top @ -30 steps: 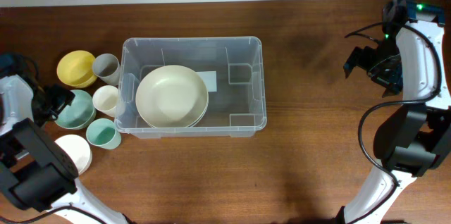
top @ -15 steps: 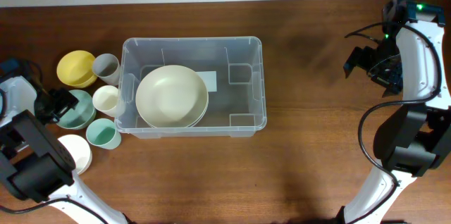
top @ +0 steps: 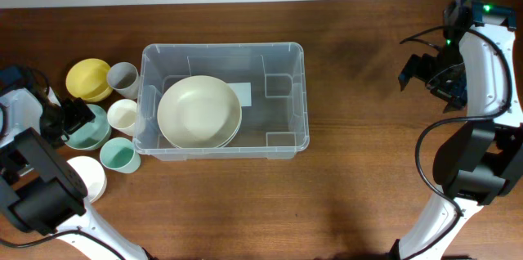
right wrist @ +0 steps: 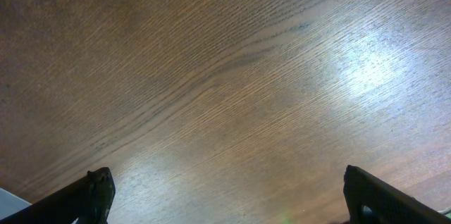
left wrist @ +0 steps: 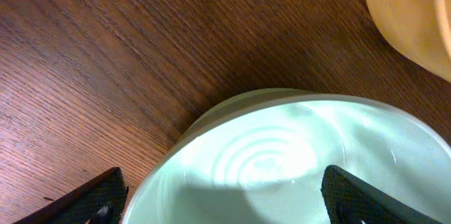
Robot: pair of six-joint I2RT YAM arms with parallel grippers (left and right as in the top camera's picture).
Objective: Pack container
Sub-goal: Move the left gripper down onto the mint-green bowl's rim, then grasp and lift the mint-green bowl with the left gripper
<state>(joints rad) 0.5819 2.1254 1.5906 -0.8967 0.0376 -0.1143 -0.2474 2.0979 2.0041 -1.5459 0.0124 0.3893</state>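
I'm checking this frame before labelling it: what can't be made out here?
- Left gripper, overhead: fingertips lost in its dark body; the left wrist view cuts them at the lower edge, so touch on the green bowl is unclear.
- White bowl, overhead: partly under the left arm.
- Label in the container, overhead: print too small to read.
- Right wrist view: bare table only.

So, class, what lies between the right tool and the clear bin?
Nothing but bare wooden table. In the overhead view, the stretch from the right tool to the bin holds no object.
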